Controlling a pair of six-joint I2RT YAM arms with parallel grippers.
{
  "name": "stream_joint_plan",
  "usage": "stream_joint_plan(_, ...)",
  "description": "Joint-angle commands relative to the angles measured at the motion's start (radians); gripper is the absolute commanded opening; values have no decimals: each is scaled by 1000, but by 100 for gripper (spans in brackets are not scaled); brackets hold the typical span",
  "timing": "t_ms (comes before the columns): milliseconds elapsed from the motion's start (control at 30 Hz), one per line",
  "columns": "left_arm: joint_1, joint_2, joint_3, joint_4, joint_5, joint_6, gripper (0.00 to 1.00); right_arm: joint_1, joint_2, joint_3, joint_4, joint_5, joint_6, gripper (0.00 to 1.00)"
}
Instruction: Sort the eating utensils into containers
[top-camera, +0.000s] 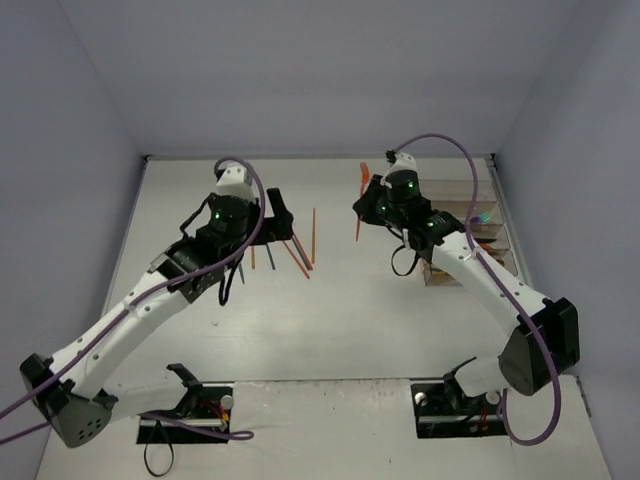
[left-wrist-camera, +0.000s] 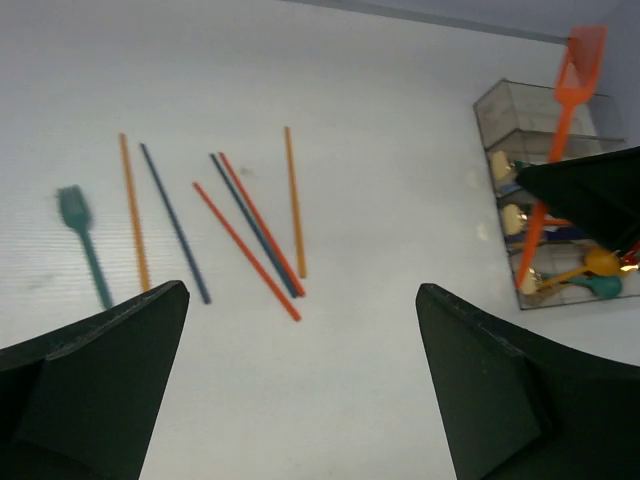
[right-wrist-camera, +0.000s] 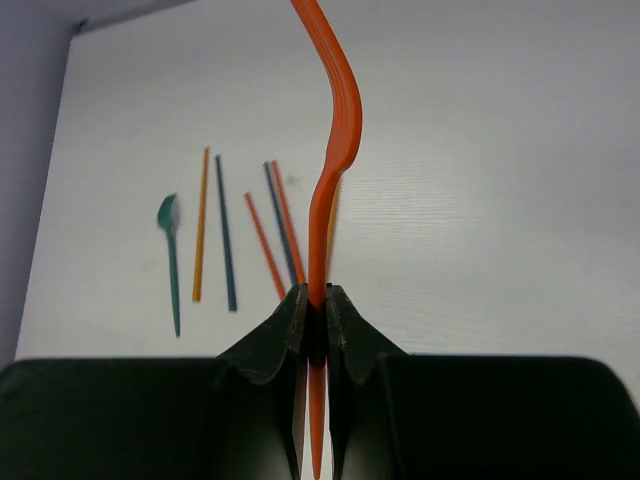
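My right gripper (top-camera: 366, 207) is shut on an orange fork (top-camera: 360, 222) and holds it in the air left of the containers (top-camera: 470, 232); the fork's handle sits between the pads (right-wrist-camera: 316, 310). The left wrist view shows the fork (left-wrist-camera: 562, 110) hanging in front of the clear bins (left-wrist-camera: 520, 115), which hold a gold spoon (left-wrist-camera: 600, 262) and a teal spoon (left-wrist-camera: 606, 286). My left gripper (top-camera: 272, 222) is open and empty above the table (left-wrist-camera: 302, 292). Several orange, red and navy chopsticks (left-wrist-camera: 250, 235) and a teal fork (left-wrist-camera: 82, 240) lie beneath it.
Grey walls close the table on the left, back and right. The bins stand against the right wall. The chopsticks (top-camera: 298, 256) lie between the two arms, and also show in the right wrist view (right-wrist-camera: 228, 235).
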Motion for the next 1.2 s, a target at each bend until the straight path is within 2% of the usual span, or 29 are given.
stream_joint_plan(0,69,-101,-46,-48,-122,134,97,-141,-33,-48,63,91,173,0)
stream_joint_plan(200,237,-218,-188,-103,-97,230,97,-337,-3,-129,71,158,362,0)
stream_joint_plan(367,316,-288,-272,-130,-87,272,97,-454,43,-145,82,242,451,0)
stream_joint_plan(700,328,-322,-386,-107,-104,274,97,-575,216,-75,98,331,628,0)
stream_joint_plan(1000,330,-305,-384,-76,-111,289,97,-587,332,27,109,380,750,0)
stream_joint_plan(1167,330,-303,-384,-74,-107,292,97,-593,390,58,110,393,795,8)
